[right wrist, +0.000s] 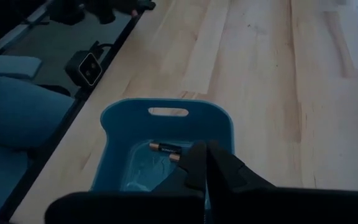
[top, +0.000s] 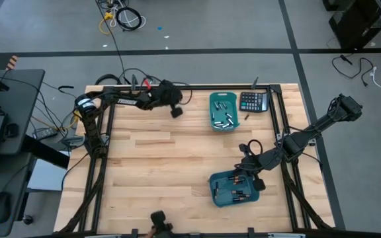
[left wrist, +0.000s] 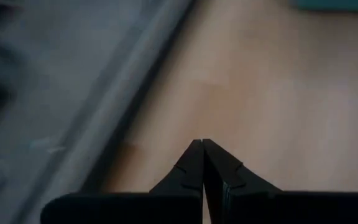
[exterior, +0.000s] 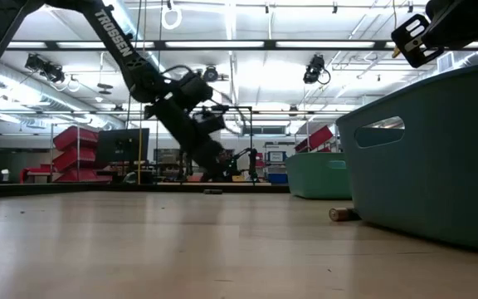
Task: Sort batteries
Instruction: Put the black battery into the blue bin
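Note:
Two teal bins stand on the wooden table. The far bin (top: 212, 99) holds silvery batteries (top: 222, 120). The near bin (top: 213, 182) holds dark ones (top: 237, 194), and several dark-and-gold cells show on its floor. Another battery (exterior: 343, 214) lies on the table against the near bin's wall. My left gripper (left wrist: 202, 144) is shut on nothing and hangs above the table near the far edge (top: 176, 112), left of the far bin. My right gripper (right wrist: 205, 149), also shut on nothing, hovers over the near bin (top: 239, 174).
A black calculator (top: 253, 101) lies right of the far bin. A dark frame rail (top: 177, 86) runs along the far edge beside my left gripper. In the low view a small dark thing (exterior: 212, 191) lies on the table below that gripper. Bare wood (top: 157, 158) spans the left half.

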